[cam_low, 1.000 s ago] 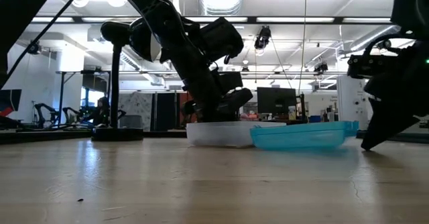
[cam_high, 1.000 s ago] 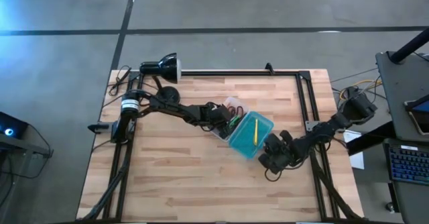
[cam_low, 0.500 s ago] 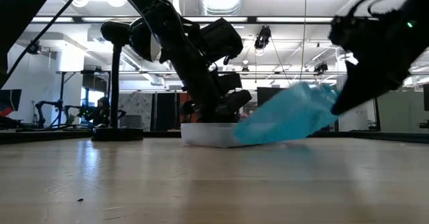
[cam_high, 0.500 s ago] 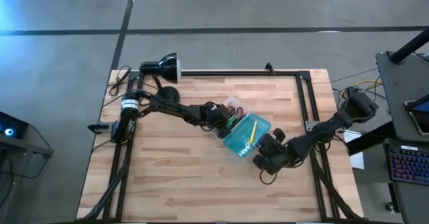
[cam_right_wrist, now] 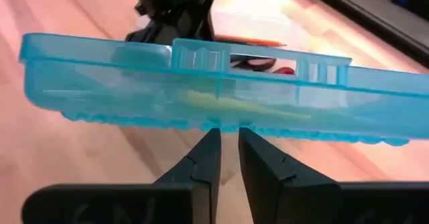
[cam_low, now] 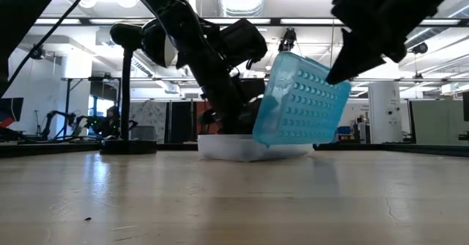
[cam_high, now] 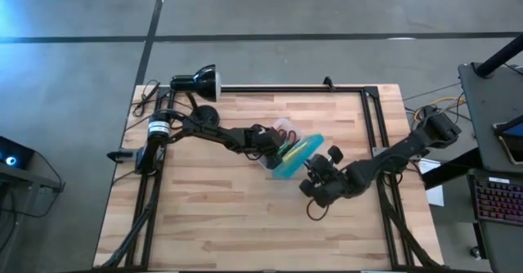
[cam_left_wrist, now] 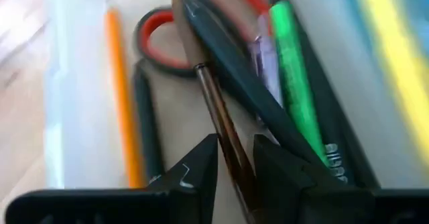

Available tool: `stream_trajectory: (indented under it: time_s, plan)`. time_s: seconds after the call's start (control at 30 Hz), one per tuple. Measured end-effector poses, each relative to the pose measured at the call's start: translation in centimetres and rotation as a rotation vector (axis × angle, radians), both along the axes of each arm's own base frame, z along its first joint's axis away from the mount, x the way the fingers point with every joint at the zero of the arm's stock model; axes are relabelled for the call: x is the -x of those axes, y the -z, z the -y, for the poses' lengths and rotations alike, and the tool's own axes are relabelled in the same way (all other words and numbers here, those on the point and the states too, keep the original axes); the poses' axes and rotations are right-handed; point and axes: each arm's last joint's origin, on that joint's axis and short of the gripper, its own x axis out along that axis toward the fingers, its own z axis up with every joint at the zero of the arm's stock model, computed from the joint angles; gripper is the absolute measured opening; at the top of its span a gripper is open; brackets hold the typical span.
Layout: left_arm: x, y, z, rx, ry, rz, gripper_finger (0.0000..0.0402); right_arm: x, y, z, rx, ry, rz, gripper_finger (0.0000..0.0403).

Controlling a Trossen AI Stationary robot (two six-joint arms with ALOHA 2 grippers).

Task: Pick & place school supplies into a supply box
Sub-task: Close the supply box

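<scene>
The supply box lies open mid-table. Its clear whitish half (cam_high: 274, 138) rests flat and holds red-handled scissors (cam_left_wrist: 161, 39), a green marker (cam_left_wrist: 295, 83), an orange pencil (cam_left_wrist: 120, 96) and dark pens. Its teal half (cam_high: 296, 154) stands steeply tilted on its hinge edge (cam_low: 300, 102), with a yellow pencil (cam_right_wrist: 224, 104) showing through its wall. My left gripper (cam_high: 274, 145) reaches into the clear half, part open around a dark brown pen (cam_left_wrist: 221, 117). My right gripper (cam_high: 310, 168) sits beside the teal half, fingers nearly together. My left gripper has the dark brown pen's shaft (cam_left_wrist: 229, 150) between its two fingers (cam_left_wrist: 201, 174), the fingers lying along the pen. The pen's far part lies in the clear half among the other supplies. My right gripper pushes the teal half's bumpy outer face (cam_right_wrist: 224, 125) near its free long edge with the tips of its shut fingers (cam_right_wrist: 209, 150), coming from the table's right and above. The teal half is propped up, its hinge edge down at the clear half.
A black desk lamp (cam_high: 196, 82) stands at the table's far left corner, its base (cam_high: 204, 114) close behind the left arm. A black frame rail (cam_high: 372, 126) runs along the far and right edges. Bare wood lies on the near side of the box.
My right gripper has moved toward the table's left and up, swinging the teal half from flat on the table to steeply tilted about its hinge. The clear half and my left gripper have stayed in place.
</scene>
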Motion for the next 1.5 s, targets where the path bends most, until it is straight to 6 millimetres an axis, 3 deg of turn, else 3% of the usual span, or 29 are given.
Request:
stream_trajectory:
  time_s: [0.3, 0.5, 0.67, 0.83, 0.93, 1.03, 1.23, 1.5]
  plan:
    - [-0.3, -4.3, -0.2, -0.143, 0.030, -0.034, 0.0080, -0.9, -0.7, 1.2, 0.028, 0.008, -0.019, 0.0047]
    - [1.4, -5.8, -1.0, -0.294, -0.032, -0.170, 0.0080, -0.9, -0.7, 1.2, 0.029, 0.007, -0.022, 0.0047]
    - [3.9, -4.7, -4.0, -0.121, -0.210, -0.169, 0.0080, -0.9, -0.7, 1.2, 0.028, 0.006, -0.021, 0.0047]
    - [6.2, -4.9, -6.8, 0.064, -0.348, 0.011, 0.0080, -0.9, -0.7, 1.2, 0.024, 0.009, -0.016, 0.0047]
    - [6.6, -4.7, -8.0, 0.178, -0.335, 0.106, 0.0080, -1.0, -0.8, 1.2, 0.008, 0.023, -0.001, 0.0047]
    - [6.8, -3.1, -8.8, 0.214, -0.371, 0.074, 0.0080, -1.2, -0.9, 1.4, -0.010, 0.037, 0.014, 0.0047]
    - [5.8, -0.5, -8.9, 0.285, -0.362, 0.062, 0.0080, -2.4, -2.3, 2.5, -0.011, 0.031, 0.021, 0.0047]
    - [4.2, -0.7, -6.4, 0.367, -0.301, 0.155, 0.0080, -3.8, -3.6, 5.7, 0.025, 0.075, 0.001, 0.0047]
